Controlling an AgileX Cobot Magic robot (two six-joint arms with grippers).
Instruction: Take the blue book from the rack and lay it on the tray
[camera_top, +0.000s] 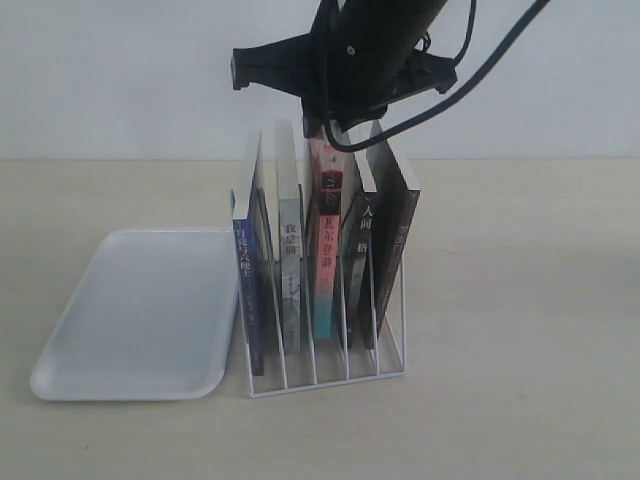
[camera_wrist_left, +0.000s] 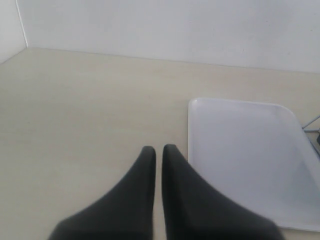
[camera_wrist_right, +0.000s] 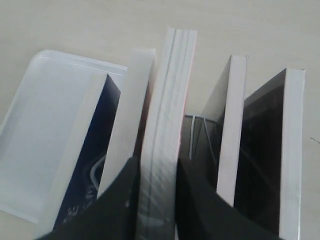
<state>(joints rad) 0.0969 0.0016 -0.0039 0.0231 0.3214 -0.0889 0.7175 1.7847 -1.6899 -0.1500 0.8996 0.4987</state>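
Exterior: low, front-on to rack (camera_top: 330, 372) and book spines, mid-range, wall behind. Left wrist: shallow look across table (camera_wrist_left: 75, 100). Right wrist: steep, close over book tops (camera_wrist_right: 165, 125). Tray (camera_top: 130, 310) in all three.

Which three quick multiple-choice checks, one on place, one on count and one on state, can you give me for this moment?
1. In the exterior view, where does the tray lie?
A. left of the rack
B. right of it
C. behind it

2. How many books stand in the rack?
A. three
B. five
C. seven

3. The blue book is:
A. flat on the tray
B. standing in the rack's end slot nearest the tray
C. lifted clear by a claw

Answers:
1 A, the tray sits beside the rack's left end.
2 B, five spines show between the dividers.
3 B, its blue spine stands in the leftmost slot, next to the tray.
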